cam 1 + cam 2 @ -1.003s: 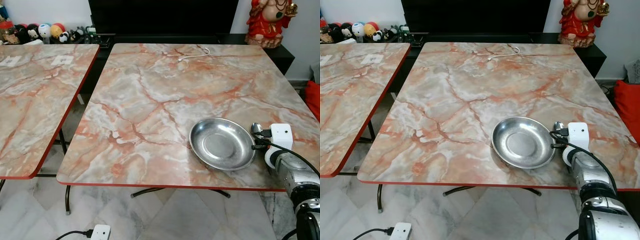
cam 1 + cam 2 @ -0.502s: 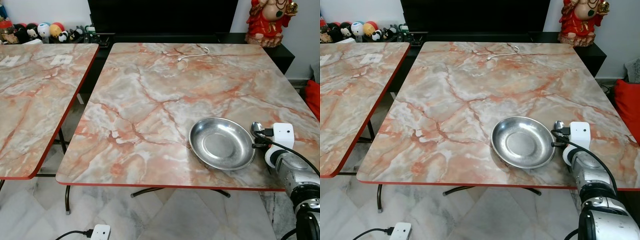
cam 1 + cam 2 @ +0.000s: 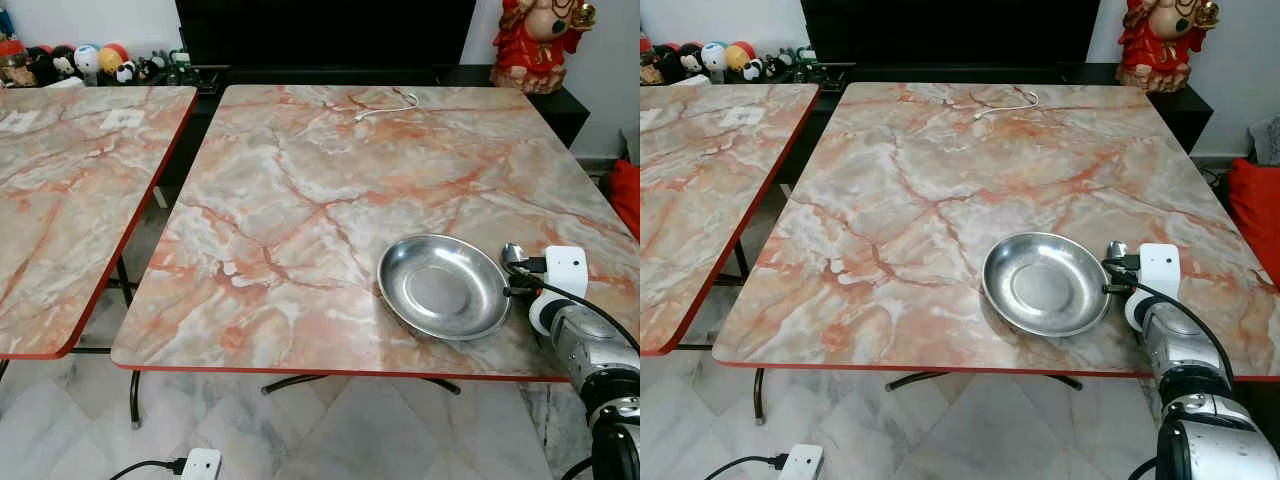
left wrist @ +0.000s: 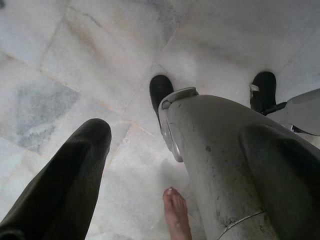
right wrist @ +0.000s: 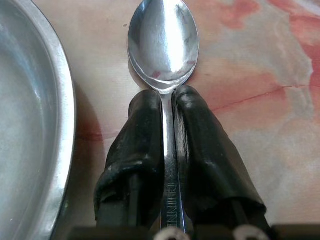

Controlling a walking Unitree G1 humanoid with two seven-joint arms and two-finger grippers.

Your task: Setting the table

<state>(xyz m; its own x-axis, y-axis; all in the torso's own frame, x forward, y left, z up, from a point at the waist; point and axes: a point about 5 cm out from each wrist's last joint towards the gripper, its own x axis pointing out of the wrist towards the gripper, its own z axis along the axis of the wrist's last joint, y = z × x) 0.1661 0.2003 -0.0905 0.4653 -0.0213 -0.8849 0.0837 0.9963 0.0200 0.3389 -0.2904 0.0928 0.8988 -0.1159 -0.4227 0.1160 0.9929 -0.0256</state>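
Marble-patterned desk (image 3: 300, 200) with a round steel plate (image 3: 443, 287) near its near-right corner; the right gripper (image 5: 168, 100) is clamped on the handle of a spoon (image 5: 163, 42), bowl pointing away from the wrist, just right of the plate's rim and low over the desktop; the left gripper (image 4: 165, 150) hangs over the pale tiled floor (image 4: 75, 60) with its fingers spread apart; a white cable (image 3: 388, 107) lies at the far edge; a second desk (image 3: 70, 190) stands to the left.
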